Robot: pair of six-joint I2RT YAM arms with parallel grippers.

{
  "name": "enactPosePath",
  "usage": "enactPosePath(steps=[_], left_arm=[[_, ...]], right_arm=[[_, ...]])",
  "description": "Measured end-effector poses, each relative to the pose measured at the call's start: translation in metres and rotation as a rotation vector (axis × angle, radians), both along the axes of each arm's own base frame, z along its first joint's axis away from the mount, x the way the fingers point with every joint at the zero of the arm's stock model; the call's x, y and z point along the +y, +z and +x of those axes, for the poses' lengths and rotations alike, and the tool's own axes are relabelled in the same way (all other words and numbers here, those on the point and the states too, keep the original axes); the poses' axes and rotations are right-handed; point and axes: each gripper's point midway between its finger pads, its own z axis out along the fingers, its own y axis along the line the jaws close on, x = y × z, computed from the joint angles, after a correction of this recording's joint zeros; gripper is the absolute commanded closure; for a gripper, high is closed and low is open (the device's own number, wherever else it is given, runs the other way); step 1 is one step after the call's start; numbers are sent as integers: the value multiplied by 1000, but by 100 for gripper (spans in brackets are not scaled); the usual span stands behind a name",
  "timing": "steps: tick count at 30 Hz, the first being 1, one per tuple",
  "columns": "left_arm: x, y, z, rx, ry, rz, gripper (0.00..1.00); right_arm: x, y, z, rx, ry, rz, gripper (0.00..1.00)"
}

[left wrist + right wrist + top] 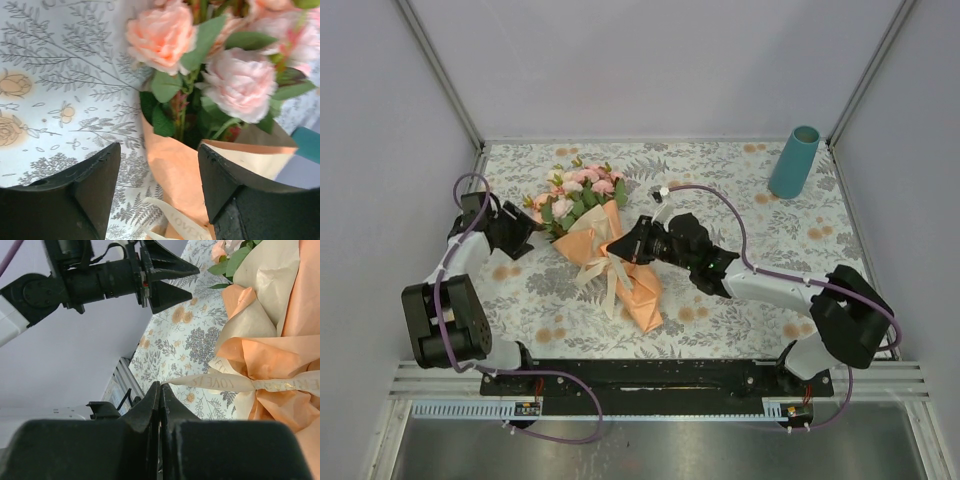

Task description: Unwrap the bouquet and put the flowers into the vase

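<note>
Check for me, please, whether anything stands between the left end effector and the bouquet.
Nothing visible does. The left end effector stands open, and the bouquet lies straight ahead of its jaws with no other object between them.

Left wrist: bouquet (210,90) is cut off at the top and right edges. Flowers (240,87) beyond the fingers are soft, out of focus. Stems (181,117) are hidden lower down inside the wrap (172,170). Ribbon (177,220) runs off the bottom edge between the left fingers (95,185). Vase (310,142): only a teal sliver past the finger that overlaps the wrap, cut by the edge.

Right wrist: ribbon tail meets the closed right fingertips (150,405); pinched or merely touching, cannot tell. Bouquet is cut off to the right of the fingers.
</note>
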Motion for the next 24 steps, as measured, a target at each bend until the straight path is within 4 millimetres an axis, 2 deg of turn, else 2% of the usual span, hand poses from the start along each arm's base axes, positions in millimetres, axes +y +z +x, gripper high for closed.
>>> enactPosePath(steps=[2, 4, 8, 11, 17, 24], left_arm=[[-2, 12, 5, -79, 8, -20, 33], [-15, 19, 1, -161, -6, -68, 31], [-50, 13, -17, -213, -72, -199, 29], [-74, 10, -22, -226, -139, -276, 30], [-109, 30, -16, -301, -268, -332, 32], [-149, 59, -13, -346, -408, -311, 42]], right_arm=[[2, -3, 0, 21, 3, 2, 100], [5, -7, 0, 48, 8, 4, 100], [15, -15, 2, 97, 23, 8, 100], [19, -18, 1, 121, 36, 11, 100], [20, -18, 1, 126, 35, 14, 100], [20, -19, 1, 127, 34, 12, 100]])
